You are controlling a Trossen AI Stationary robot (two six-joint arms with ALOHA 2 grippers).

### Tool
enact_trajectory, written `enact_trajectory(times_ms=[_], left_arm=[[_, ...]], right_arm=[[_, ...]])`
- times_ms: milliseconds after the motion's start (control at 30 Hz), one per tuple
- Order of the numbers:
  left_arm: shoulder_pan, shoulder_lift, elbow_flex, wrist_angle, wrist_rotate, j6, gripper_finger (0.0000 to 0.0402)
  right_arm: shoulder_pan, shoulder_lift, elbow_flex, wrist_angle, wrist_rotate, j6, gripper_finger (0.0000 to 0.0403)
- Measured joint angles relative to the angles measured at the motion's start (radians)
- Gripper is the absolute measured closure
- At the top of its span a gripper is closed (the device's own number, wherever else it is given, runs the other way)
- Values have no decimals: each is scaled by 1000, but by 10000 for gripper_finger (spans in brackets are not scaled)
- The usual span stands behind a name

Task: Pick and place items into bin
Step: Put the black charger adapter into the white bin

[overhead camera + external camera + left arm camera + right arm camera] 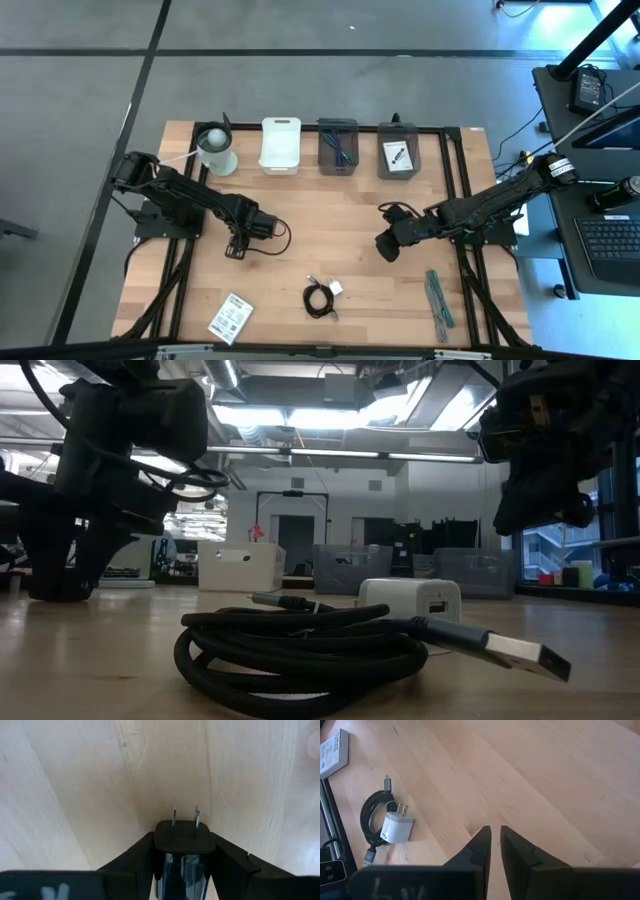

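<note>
Clamped between my left gripper's jaws sits a small black plastic plug cube with two metal prongs, prongs pointing out past the fingertips toward the bare wooden table. My worry is the hold: the cube's sides look smooth, so if it sits shallow it could twist or slip out on the carry to the row of bins at the far edge, a white bin and two grey ones. Its prongs could also catch a bin rim if I come in low.

My right gripper has its jaws nearly closed on nothing, hovering over bare wood; ahead of its tips lie the black coiled cable and the white wall charger touching it.

Both arms reach inward, forearms low over mid-table; how high the left one hangs I can't quite judge.
</note>
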Motion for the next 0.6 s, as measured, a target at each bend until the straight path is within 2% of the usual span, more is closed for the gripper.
enact_trajectory(times_ms=[267, 400, 600], left_arm=[[0, 0, 67, -2, -9, -82, 256], [11, 0, 154, -2, -21, -81, 256], [90, 0, 354, 2, -143, -186, 256]], right_arm=[[0, 0, 0, 2, 0, -37, 357], [0, 0, 0, 2, 0, -50, 357], [0, 0, 0, 2, 0, -112, 357]])
